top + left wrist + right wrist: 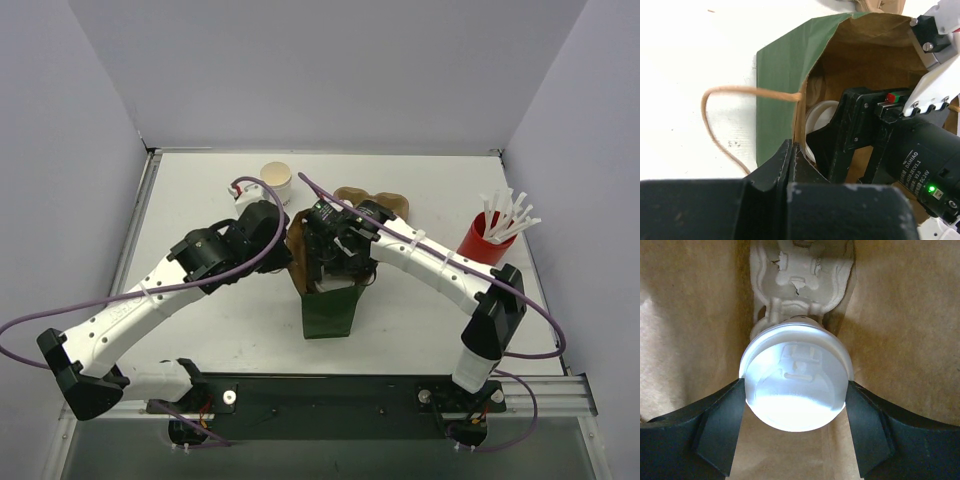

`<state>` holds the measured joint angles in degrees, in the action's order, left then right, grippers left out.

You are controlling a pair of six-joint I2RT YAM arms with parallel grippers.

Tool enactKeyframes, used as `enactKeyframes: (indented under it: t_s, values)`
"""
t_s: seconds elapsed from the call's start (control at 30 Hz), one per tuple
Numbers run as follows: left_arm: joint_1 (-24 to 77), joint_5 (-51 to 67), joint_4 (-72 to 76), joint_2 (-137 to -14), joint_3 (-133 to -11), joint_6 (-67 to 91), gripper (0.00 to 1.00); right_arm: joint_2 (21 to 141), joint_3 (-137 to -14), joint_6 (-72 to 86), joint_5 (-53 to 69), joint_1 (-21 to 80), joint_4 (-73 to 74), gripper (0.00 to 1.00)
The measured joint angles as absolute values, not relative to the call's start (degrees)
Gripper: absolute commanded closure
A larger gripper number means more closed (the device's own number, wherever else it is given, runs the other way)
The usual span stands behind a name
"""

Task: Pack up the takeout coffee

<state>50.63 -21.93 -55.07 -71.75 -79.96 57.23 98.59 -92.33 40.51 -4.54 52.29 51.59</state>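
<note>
Right gripper [795, 396] clamps the takeout coffee [795, 382] between its 2 fingers, lid toward the wrist, cup axis pointing roughly down into the paper bag [782, 85]. Left gripper [793, 154] is pinched closed on that bag's rim.

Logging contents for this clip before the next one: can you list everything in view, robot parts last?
paper bag: one, green outside, brown inside, standing mid-table
lidded cup: one, white, gripped inside the bag
moulded piece: one, off-white, deeper in the bag behind the cup
open paper cup: one, white, beige inside, back of the table
red cup: one, holding white straws, right side
carrier: one, brown cardboard, behind the bag
table: one, white
left arm and right arm: white and black, both at the bag
left fingers: black, shut on the bag's rim
right fingers: black, closed on the lidded cup
</note>
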Motion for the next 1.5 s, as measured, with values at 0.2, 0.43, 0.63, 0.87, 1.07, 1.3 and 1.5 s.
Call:
enactKeyframes:
  t_s: [0.2,0.43,0.63,0.87,1.07,1.3,1.5]
  values:
    - [50.63,-22.13,-54.72,-71.53,-80.23,51.55,1.00,99.00,-92.79,40.51,-4.58,52.56,51.62,0.51]
    - [50.63,-20.53,-54.28,-72.69,-82.43,41.39,1.00,99.57,-93.49,40.51,-4.58,52.56,51.70,0.51]
    - [50.92,-23.81,-58.28,-77.65,-87.66,35.42,1.00,100.05,-94.04,40.56,-4.60,52.56,51.66,0.51]
    - [51.40,-29.26,-62.63,-79.57,-89.52,31.68,1.00,100.42,-94.37,40.56,-4.73,52.56,51.59,0.51]
    - [51.90,-33.76,-64.90,-79.77,-90.54,30.57,1.00,101.01,-94.96,40.51,-4.67,52.58,51.20,0.51]
    - [52.58,-37.60,-67.11,-80.18,-91.88,29.43,1.00,101.47,-94.98,40.51,-4.05,52.58,50.74,0.51]
    - [52.40,-35.77,-65.80,-79.81,-91.61,29.45,0.91,101.62,-95.26,40.49,-3.92,52.56,51.05,0.51]
